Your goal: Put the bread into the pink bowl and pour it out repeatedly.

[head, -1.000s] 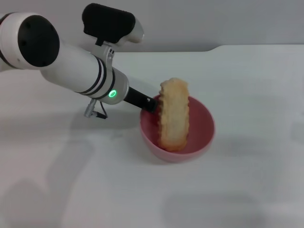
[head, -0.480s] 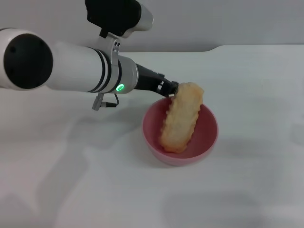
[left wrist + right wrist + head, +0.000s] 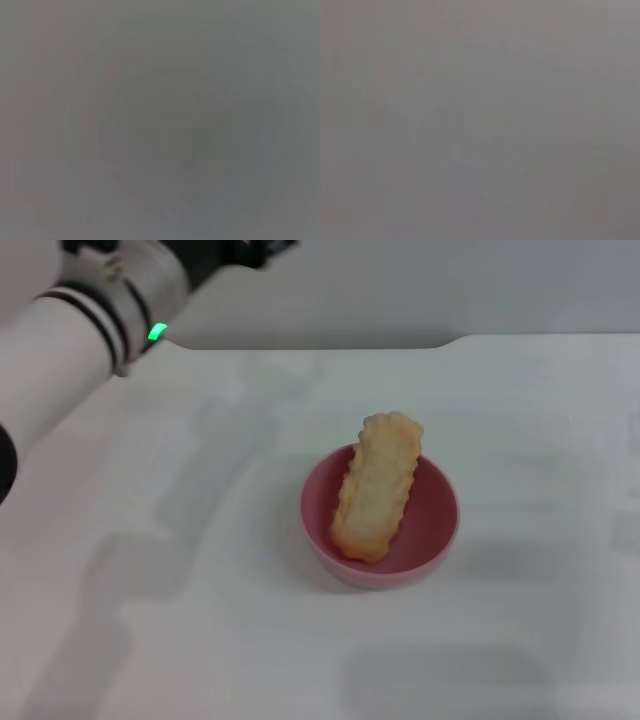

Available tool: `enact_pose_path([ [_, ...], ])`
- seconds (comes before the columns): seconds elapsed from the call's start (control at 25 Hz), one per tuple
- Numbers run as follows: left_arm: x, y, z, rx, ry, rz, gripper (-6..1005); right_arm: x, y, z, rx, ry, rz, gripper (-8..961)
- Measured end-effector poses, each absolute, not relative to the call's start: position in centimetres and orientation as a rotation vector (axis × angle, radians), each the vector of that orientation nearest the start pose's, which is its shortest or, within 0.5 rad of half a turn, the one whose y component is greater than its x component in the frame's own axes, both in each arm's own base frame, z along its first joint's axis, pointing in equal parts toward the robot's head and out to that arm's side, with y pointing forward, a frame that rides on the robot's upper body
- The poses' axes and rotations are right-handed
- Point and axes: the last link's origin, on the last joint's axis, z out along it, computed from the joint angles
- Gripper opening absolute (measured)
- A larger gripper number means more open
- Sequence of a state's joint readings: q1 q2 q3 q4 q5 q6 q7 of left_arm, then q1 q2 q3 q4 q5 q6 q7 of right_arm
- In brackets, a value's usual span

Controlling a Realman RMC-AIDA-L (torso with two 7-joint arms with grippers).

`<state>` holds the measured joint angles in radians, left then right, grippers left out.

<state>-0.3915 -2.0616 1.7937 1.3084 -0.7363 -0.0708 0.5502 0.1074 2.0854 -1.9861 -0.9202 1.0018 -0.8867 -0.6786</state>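
Your left arm [image 3: 70,330] has let go and pulled back to bench's far left corner; jaws out of view, state unknown. Bread [image 3: 378,488] now leans in pink bowl [image 3: 440,530], top end over far rim. Placement done; pour next.

Looks like a lab or robot test bench to us, not a home. We see a plain white table [image 3: 520,640] with a grey wall [image 3: 450,285] behind it, bare, no decor or furniture. A white robot arm [image 3: 70,330] with black bands and a green status light reaches in from the left. Props are a toy bread [image 3: 378,488] in a pink bowl [image 3: 440,525]. Both wrist views show only flat grey, nothing to tell from.
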Motion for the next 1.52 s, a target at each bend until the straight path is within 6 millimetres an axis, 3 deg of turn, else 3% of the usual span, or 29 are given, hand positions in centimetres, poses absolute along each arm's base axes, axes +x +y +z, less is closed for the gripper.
enact_pose_path([
  [0.12, -14.4, 41.4, 0.8, -1.886, -0.389, -0.544, 786, 29.5, 32.0, 2.5, -1.265, 0.442, 0.435, 663],
  [0.2, -18.4, 41.8, 1.8, -1.756, -0.455, -0.530, 851, 29.3, 31.5, 2.3, -1.260, 0.419, 0.443, 663],
  [0.36, -23.0, 41.1, 2.4, -1.566, -0.515, -0.590, 852, 29.0, 30.8, 1.6, -1.261, 0.405, 0.485, 664],
  [0.52, -26.1, 39.0, 1.3, -1.502, -0.541, -0.633, 852, 29.1, 30.0, 0.7, -1.288, 0.466, 0.557, 664],
  [0.72, -27.0, 38.5, 0.9, -1.505, -0.577, -0.629, 853, 29.3, 28.9, -1.1, -1.353, 0.532, 0.586, 665],
  [0.76, -28.3, 37.7, -0.1, -1.527, -0.677, -0.620, 853, 29.5, 28.7, -1.3, -1.360, 0.540, 0.583, 665],
  [0.88, -28.8, 37.2, -0.9, -1.552, -0.709, -0.601, 854, 30.3, 28.1, -1.8, -1.369, 0.554, 0.559, 665],
  [1.08, -29.6, 36.0, -2.2, -1.588, -0.724, -0.568, 855, 31.1, 27.5, -1.9, -1.364, 0.564, 0.550, 666],
  [1.28, -29.6, 35.9, -2.1, -1.582, -0.729, -0.586, 855, 32.1, 27.4, -1.7, -1.345, 0.622, 0.587, 670],
  [1.52, -29.5, 35.6, -2.2, -1.579, -0.719, -0.600, 856, 31.7, 26.7, -1.5, -1.323, 0.571, 0.619, 679],
])
